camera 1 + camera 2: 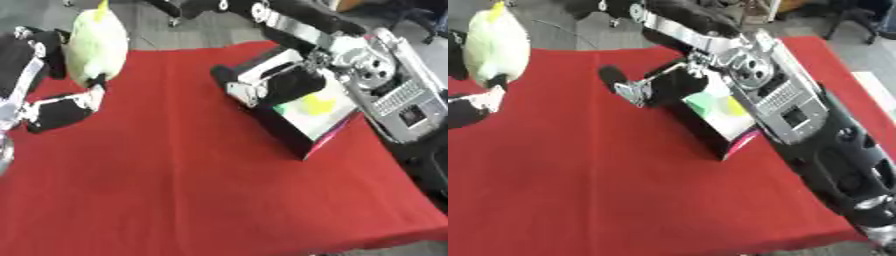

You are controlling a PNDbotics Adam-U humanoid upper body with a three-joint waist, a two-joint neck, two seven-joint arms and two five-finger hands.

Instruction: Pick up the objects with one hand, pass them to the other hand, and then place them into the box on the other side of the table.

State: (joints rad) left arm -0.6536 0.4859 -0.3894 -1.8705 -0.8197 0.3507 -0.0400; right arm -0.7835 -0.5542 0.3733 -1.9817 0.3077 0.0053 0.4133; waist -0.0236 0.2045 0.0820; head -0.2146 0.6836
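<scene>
A pale yellow-green soft object [96, 45] with a yellow tip is up at the far left, above the edge of the red tablecloth [192, 190]. My left hand [57, 110] has its fingers [94, 82] curled round the object's lower end. The box [302, 142], dark-walled with a white inside and a pink edge, stands at the right. Inside it lie a yellow thing [317, 104] and a green thing [700, 102]. My right hand [284, 85] hovers over the box's far-left corner, fingers [612, 76] stretched out to the left and holding nothing.
My right forearm [798, 115] runs along the table's right side and hides part of the box. Grey floor and chair legs lie beyond the table's far edge. The cloth's front edge is near the bottom of both views.
</scene>
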